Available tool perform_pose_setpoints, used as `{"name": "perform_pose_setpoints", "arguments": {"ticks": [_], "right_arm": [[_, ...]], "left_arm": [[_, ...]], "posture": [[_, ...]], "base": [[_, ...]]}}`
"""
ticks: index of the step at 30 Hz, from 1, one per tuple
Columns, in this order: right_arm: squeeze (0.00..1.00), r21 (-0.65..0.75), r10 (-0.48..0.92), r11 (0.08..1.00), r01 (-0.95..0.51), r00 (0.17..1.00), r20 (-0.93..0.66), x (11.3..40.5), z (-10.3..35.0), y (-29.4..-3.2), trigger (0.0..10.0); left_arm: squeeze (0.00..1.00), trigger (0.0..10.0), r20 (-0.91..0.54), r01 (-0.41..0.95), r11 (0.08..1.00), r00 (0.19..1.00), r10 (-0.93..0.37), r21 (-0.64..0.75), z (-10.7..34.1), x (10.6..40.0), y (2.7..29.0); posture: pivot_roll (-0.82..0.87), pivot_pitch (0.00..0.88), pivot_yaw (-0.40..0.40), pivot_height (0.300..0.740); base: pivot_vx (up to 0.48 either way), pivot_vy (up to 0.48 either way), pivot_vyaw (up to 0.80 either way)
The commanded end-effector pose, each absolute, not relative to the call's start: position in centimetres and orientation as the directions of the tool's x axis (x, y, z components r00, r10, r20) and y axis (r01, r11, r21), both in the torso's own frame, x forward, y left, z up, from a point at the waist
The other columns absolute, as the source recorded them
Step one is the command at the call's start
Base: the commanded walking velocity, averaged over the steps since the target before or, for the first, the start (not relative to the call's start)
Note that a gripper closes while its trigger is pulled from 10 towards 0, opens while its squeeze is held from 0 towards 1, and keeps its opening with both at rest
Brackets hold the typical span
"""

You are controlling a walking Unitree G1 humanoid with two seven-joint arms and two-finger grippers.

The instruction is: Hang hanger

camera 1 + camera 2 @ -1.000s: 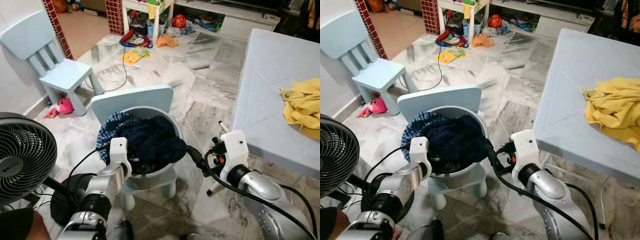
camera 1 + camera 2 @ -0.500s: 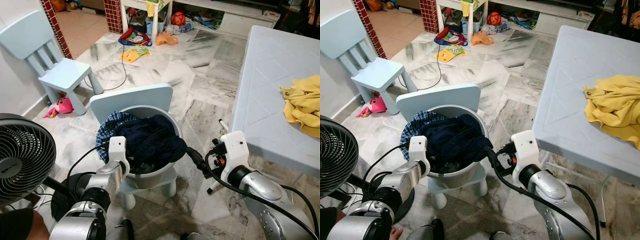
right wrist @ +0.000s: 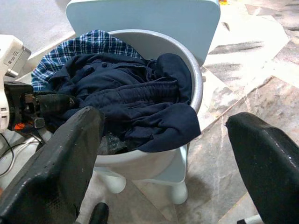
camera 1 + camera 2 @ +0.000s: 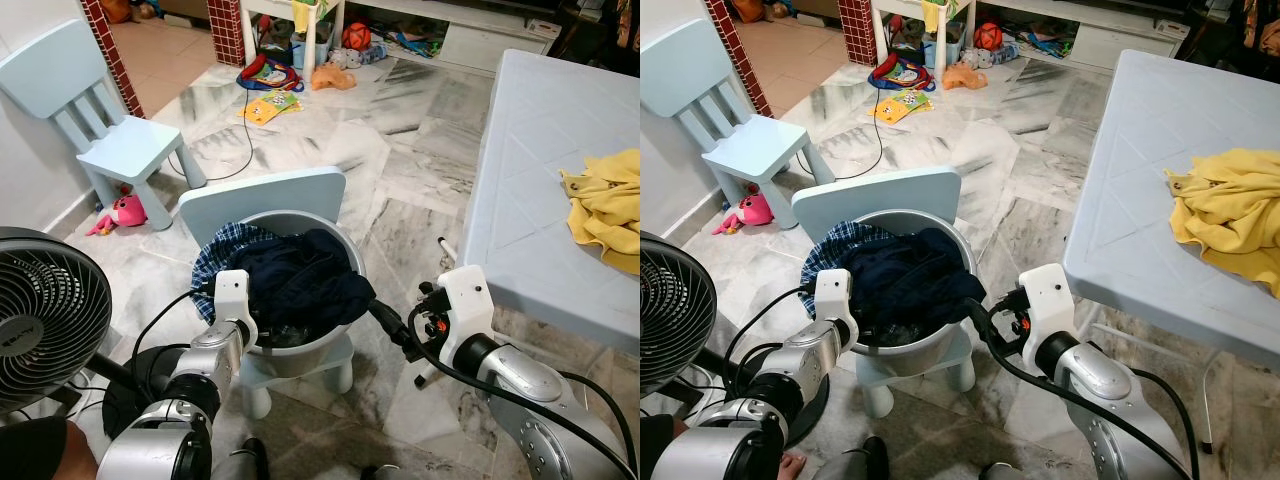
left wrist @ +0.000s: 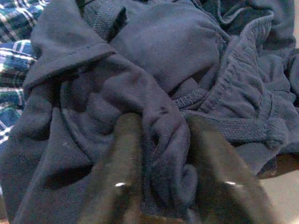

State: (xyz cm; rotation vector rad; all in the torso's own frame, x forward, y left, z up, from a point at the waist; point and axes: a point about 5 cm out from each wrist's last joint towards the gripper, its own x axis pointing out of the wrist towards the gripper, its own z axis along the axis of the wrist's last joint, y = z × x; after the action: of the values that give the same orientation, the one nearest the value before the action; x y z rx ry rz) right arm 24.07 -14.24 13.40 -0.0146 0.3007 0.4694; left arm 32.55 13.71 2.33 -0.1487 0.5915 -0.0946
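A grey basin stands on a small pale-blue chair. It is heaped with a navy garment and a blue plaid shirt. My left gripper is dug into the pile at the basin's left side. In the left wrist view its fingers pinch a fold of the navy garment. My right gripper hovers just off the basin's right rim, open with nothing between its fingers. It looks across at the navy garment.
A black fan stands close on my left. A pale-blue child chair and a pink toy are beyond it. A light-blue table with a yellow cloth is on my right. Toys litter the far marble floor.
The view has shifted slightly. My right gripper has stayed just off the basin's rim. The left gripper stays buried in the clothes.
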Motion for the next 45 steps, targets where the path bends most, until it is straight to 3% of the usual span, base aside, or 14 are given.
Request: {"name": "perform_pose_setpoints", "arguments": {"ticks": [1,9,13,17,24,32,39,45], "right_arm": [[0.00,0.051,0.447,0.891,-0.452,0.848,-0.284,24.1,13.5,-14.1,10.0],[0.00,0.051,0.448,0.890,-0.453,0.849,-0.280,24.3,13.5,-14.0,10.0],[0.00,0.050,0.449,0.890,-0.454,0.850,-0.276,24.4,13.5,-14.0,10.0],[0.00,0.053,0.451,0.889,-0.454,0.850,-0.272,24.6,13.4,-13.8,10.0],[0.00,0.054,0.457,0.886,-0.460,0.848,-0.268,24.8,13.4,-13.6,10.0],[0.00,0.046,0.448,0.891,-0.452,0.856,-0.258,25.1,13.5,-13.8,10.0],[0.00,0.050,0.455,0.887,-0.459,0.853,-0.255,25.1,13.3,-13.5,10.0],[0.00,0.046,0.457,0.886,-0.460,0.854,-0.250,25.7,13.2,-13.5,10.0]], "left_arm": [[0.00,0.0,-0.549,0.044,0.987,0.827,-0.122,-0.153,2.4,32.7,13.9],[0.00,0.0,-0.515,0.036,0.990,0.851,-0.102,-0.138,2.8,32.9,14.0],[0.00,0.0,-0.468,-0.075,0.973,0.883,-0.038,-0.219,3.6,33.4,14.4],[0.00,0.0,-0.426,-0.103,0.953,0.904,-0.030,-0.286,4.0,33.1,14.0],[0.00,0.0,-0.301,-0.106,0.952,0.953,0.015,-0.287,6.1,33.2,13.6],[0.00,0.0,-0.418,-0.140,0.941,0.909,-0.002,-0.309,5.5,27.7,11.8],[0.00,0.0,-0.473,-0.277,0.924,0.872,0.126,-0.265,6.0,24.4,14.4],[0.00,0.0,-0.493,-0.285,0.935,0.857,0.150,-0.211,7.0,23.1,15.9]], "posture": [[-0.21,0.182,-0.009,0.740],[-0.21,0.179,-0.009,0.740],[-0.21,0.178,-0.008,0.740],[-0.19,0.175,-0.010,0.740],[-0.19,0.170,-0.013,0.740],[-0.17,0.171,-0.009,0.740],[-0.15,0.163,-0.013,0.740],[-0.13,0.155,-0.020,0.740]], "base": [[0.000,0.000,0.00],[0.000,0.000,0.00],[0.000,0.000,0.00],[0.000,0.000,0.00],[0.000,0.000,0.00],[0.000,0.000,0.00],[0.000,0.000,0.00],[0.000,0.000,0.00]]}}
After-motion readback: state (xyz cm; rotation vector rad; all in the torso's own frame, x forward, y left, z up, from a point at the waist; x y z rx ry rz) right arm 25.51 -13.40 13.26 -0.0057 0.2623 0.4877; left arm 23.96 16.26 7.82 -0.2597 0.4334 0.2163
